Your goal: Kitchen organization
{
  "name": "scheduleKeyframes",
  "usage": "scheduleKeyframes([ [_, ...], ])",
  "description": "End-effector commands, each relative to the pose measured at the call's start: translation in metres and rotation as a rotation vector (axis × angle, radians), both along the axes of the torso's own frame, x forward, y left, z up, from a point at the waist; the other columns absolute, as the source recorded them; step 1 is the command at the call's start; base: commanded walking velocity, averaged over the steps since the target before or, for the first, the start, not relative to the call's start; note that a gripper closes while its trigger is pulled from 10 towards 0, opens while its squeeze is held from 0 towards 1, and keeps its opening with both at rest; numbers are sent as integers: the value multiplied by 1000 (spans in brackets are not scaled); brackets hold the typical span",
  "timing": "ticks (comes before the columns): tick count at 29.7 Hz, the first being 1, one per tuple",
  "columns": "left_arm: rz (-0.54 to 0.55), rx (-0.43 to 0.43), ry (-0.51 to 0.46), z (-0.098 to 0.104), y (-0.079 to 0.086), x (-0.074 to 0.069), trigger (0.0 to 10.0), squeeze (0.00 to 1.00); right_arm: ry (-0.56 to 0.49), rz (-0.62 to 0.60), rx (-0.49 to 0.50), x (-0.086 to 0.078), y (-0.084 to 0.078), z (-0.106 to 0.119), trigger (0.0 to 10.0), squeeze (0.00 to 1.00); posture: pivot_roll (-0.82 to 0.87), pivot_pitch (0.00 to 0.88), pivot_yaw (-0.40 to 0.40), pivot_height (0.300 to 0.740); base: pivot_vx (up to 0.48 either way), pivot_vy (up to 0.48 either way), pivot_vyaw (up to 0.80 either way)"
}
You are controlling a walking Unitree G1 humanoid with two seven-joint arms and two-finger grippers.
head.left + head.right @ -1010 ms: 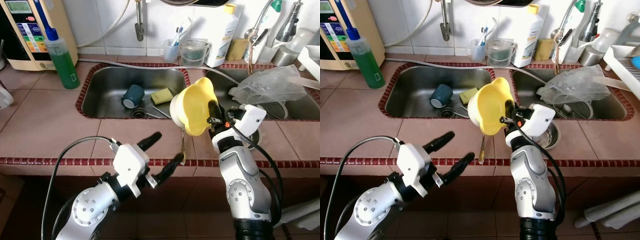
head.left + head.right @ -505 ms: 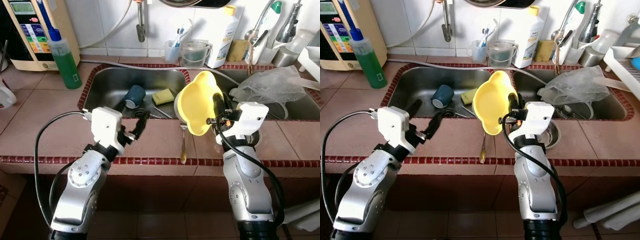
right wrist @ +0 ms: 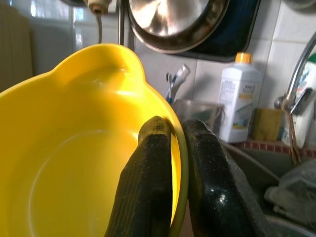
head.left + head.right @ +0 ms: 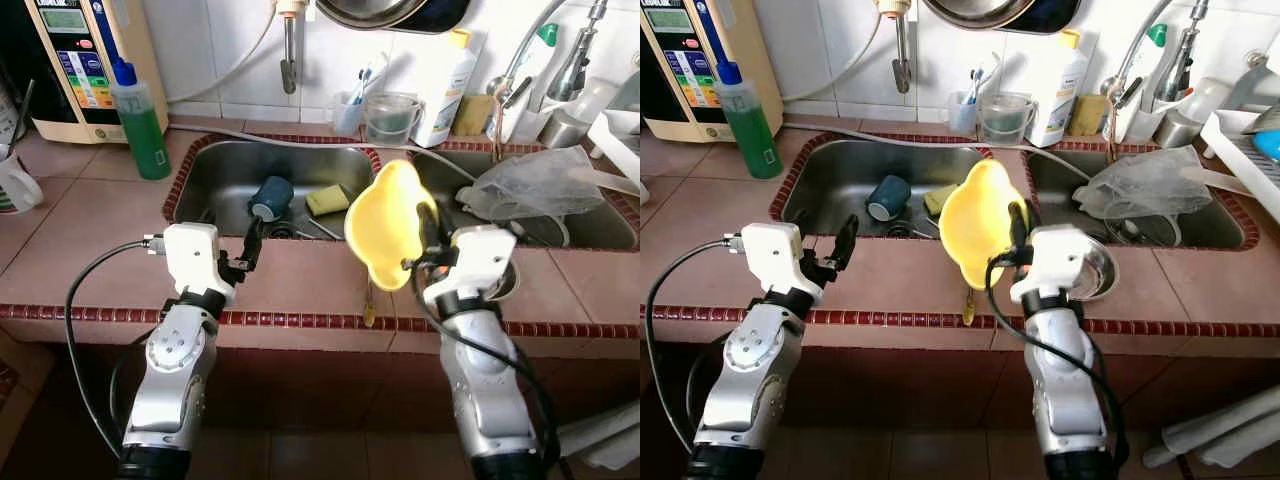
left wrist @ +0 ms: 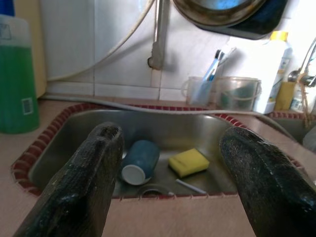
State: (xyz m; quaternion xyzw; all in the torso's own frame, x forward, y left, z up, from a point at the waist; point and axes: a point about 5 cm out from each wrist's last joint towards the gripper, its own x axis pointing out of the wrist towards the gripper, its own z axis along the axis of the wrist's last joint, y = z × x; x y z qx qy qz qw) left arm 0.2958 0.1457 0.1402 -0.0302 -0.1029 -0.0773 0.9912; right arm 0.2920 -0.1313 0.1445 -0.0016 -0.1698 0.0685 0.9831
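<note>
A yellow plastic bowl (image 4: 388, 224) hangs tilted on its side above the counter between the two sinks, and my right gripper (image 4: 427, 228) is shut on its rim. In the right wrist view the black fingers (image 3: 153, 163) pinch the bowl's edge (image 3: 74, 148). My left gripper (image 4: 247, 250) stands open over the counter in front of the left sink (image 4: 215, 165) and holds nothing. Inside that sink lie a dark blue cup (image 5: 139, 161) on its side and a yellow sponge (image 5: 188, 162).
A spoon (image 4: 368, 300) lies on the counter edge below the bowl. A steel dish (image 4: 1092, 272) sits by the right sink, crumpled plastic (image 4: 545, 180) inside that sink. A green soap bottle (image 4: 140, 130) and a mug (image 4: 15, 183) stand at left. Cups and bottles line the back wall.
My left arm has swung round above the counter, so its open gripper now points at the left sink. The right gripper keeps the bowl, a little higher. The camera has shifted.
</note>
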Motion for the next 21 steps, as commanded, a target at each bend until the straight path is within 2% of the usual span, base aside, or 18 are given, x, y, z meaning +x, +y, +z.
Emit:
scheduleKeyframes([
  [1,3,13,-1,-3,-1,-1,10000,0,-29,-15,-4,-1,-3,3,10000,0,-47,0,3,740,0,0,0],
  [8,-11,18,-7,-2,4,1,10000,0,-38,-28,5,-2,-4,0,10000,0,-58,0,11,740,0,0,0],
  [21,0,28,-28,8,9,7,10000,0,-50,11,0,2,2,3,10000,0,-35,0,-10,740,0,0,0],
])
